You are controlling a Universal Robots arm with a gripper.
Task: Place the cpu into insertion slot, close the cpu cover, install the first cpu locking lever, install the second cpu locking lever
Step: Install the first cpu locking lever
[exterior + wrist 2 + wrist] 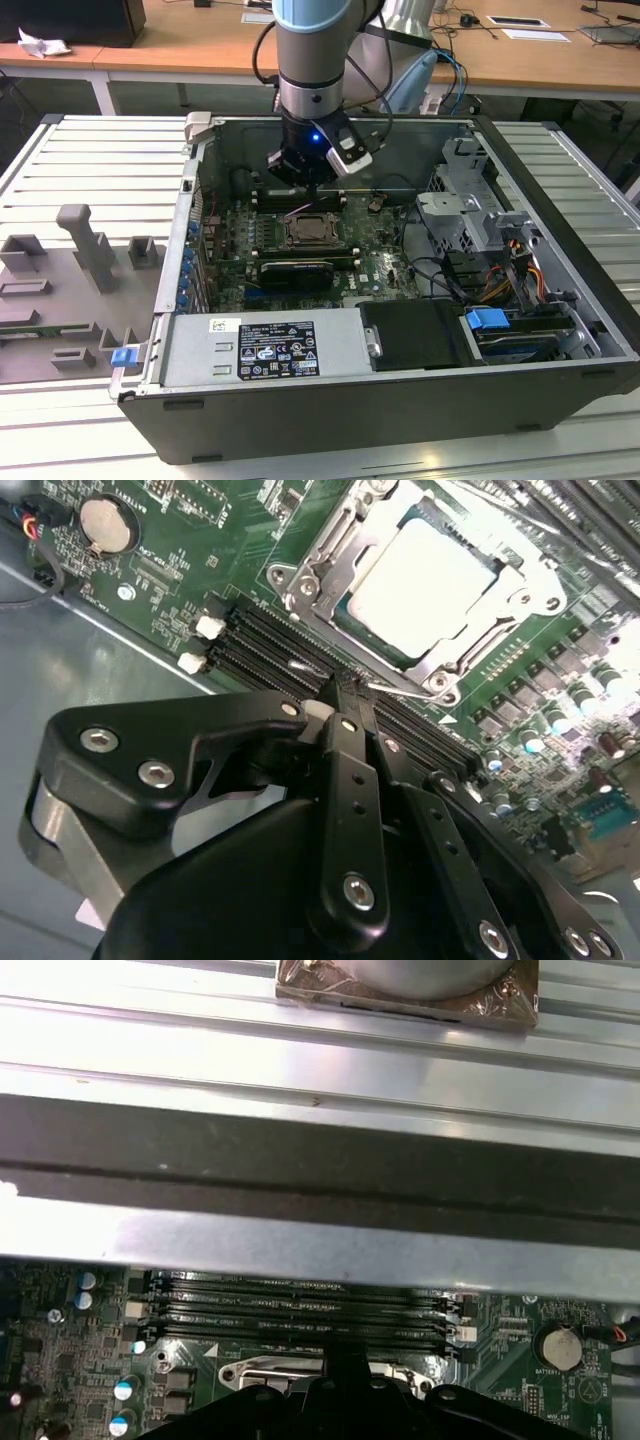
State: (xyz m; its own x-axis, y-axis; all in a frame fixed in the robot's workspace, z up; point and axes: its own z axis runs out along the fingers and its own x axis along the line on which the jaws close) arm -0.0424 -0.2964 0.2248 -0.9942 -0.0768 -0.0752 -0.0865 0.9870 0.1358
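An open computer case (400, 400) lies on a ribbed metal table (90, 160), with wooden desks (180, 50) behind. Nearest in the exterior view, the power supply (265, 348) and a blue-tabbed drive bay (490, 322) line the front wall. In the second wrist view the gripper (345, 685) hangs over the memory slots (270, 645), fingers pressed together and holding nothing, tips just beside a thin locking lever (400, 688). Beyond, the cpu (425, 580) sits in the insertion slot (345, 610) with the cpu cover (310, 555) lowered around it.
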